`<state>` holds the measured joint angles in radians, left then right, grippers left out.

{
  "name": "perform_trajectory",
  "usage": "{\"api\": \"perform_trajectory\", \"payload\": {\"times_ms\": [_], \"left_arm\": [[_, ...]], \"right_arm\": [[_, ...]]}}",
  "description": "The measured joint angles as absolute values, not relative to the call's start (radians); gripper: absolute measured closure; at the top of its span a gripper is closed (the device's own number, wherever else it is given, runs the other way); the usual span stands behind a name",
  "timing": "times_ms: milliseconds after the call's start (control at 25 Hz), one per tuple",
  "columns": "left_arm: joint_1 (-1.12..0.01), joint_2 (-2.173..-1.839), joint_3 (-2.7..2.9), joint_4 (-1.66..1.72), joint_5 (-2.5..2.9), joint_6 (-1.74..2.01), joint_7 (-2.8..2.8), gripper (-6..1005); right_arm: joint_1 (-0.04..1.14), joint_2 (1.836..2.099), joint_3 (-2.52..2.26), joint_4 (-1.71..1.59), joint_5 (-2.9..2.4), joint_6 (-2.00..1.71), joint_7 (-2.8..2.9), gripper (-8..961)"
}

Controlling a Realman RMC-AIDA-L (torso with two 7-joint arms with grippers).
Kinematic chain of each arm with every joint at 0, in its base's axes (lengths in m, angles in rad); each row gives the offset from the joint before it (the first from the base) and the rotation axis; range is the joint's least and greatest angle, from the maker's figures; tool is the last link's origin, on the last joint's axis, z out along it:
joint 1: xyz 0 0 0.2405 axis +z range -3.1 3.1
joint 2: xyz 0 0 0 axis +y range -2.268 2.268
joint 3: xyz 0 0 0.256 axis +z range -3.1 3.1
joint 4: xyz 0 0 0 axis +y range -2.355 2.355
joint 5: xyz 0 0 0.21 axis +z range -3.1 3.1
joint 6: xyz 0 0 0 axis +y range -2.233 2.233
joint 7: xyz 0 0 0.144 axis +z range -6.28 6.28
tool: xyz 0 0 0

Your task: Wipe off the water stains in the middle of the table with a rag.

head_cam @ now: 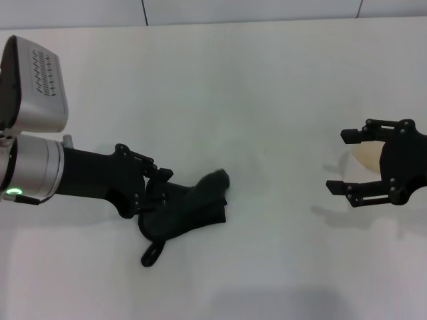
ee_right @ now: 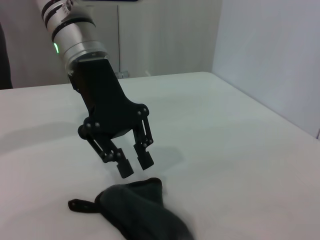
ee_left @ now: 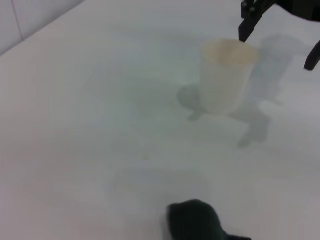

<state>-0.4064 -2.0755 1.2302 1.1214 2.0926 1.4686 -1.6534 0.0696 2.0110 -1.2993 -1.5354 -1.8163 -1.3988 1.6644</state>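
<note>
White table point(head_cam: 267, 80): rag point(head_cam: 190, 210), apparently cup point(ee_left: 225, 75).

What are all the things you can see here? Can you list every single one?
table: one, white, under everything.
wall: one, grey-white tiles with dark seams, behind the table.
rag: one, dark green-black with a small loop, crumpled on the table, a little left of the middle.
cup: one, cream-white, standing upright on the right side of the table.
left gripper: one, black, nearly closed, just above the rag.
right gripper: one, black, open, over by the cup.
</note>
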Motion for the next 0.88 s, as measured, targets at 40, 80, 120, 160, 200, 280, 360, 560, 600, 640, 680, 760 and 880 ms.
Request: {"api": "perform_trajectory", "payload": {"times_ms": [40, 80, 120, 160, 200, 280, 360, 560, 600, 640, 680, 760, 880], "left_arm": [[-0.406, -2.076, 1.230, 1.121, 2.098, 1.468, -1.657, 797], [-0.406, -2.077, 1.230, 1.121, 2.101, 1.466, -1.660, 782], [-0.406, -2.077, 1.228, 1.121, 2.104, 1.463, -1.665, 766], [-0.406, -2.077, 1.228, 1.121, 2.104, 1.463, -1.665, 750], [-0.407, -2.078, 1.223, 1.121, 2.106, 1.459, -1.671, 734], [-0.411, -2.079, 1.194, 1.122, 2.098, 1.459, -1.676, 674], [-0.412, -2.078, 1.174, 1.128, 2.078, 1.471, -1.670, 585], [-0.399, -2.075, 1.074, 1.138, 1.983, 1.564, -1.595, 379], [-0.396, -2.075, 1.043, 1.138, 1.959, 1.600, -1.572, 342], [-0.394, -2.075, 1.023, 1.138, 1.949, 1.624, -1.559, 306], [-0.393, -2.075, 1.003, 1.137, 1.941, 1.651, -1.549, 270], [-0.392, -2.073, 0.973, 1.136, 1.941, 1.714, -1.539, 172], [-0.392, -2.070, 0.966, 1.142, 1.961, 1.762, -1.544, 123]], "right_arm": [[0.070, 2.011, -1.299, -1.535, -1.816, -1.399, 1.664, 100], [0.071, 2.011, -1.299, -1.535, -1.816, -1.399, 1.664, 100], [0.071, 2.011, -1.299, -1.535, -1.816, -1.399, 1.664, 100], [0.072, 2.011, -1.299, -1.535, -1.816, -1.399, 1.664, 99], [0.072, 2.011, -1.299, -1.535, -1.816, -1.399, 1.664, 99], [0.072, 2.011, -1.299, -1.535, -1.816, -1.399, 1.664, 99], [0.072, 2.011, -1.299, -1.535, -1.816, -1.399, 1.664, 99], [0.072, 2.011, -1.298, -1.535, -1.816, -1.398, 1.664, 99], [0.072, 2.011, -1.298, -1.534, -1.816, -1.398, 1.664, 99], [0.072, 2.011, -1.298, -1.532, -1.817, -1.398, 1.664, 100], [0.072, 2.011, -1.298, -1.530, -1.817, -1.398, 1.664, 100], [0.073, 2.011, -1.298, -1.529, -1.821, -1.398, 1.664, 100], [0.075, 2.011, -1.296, -1.526, -1.827, -1.404, 1.664, 100]]}}
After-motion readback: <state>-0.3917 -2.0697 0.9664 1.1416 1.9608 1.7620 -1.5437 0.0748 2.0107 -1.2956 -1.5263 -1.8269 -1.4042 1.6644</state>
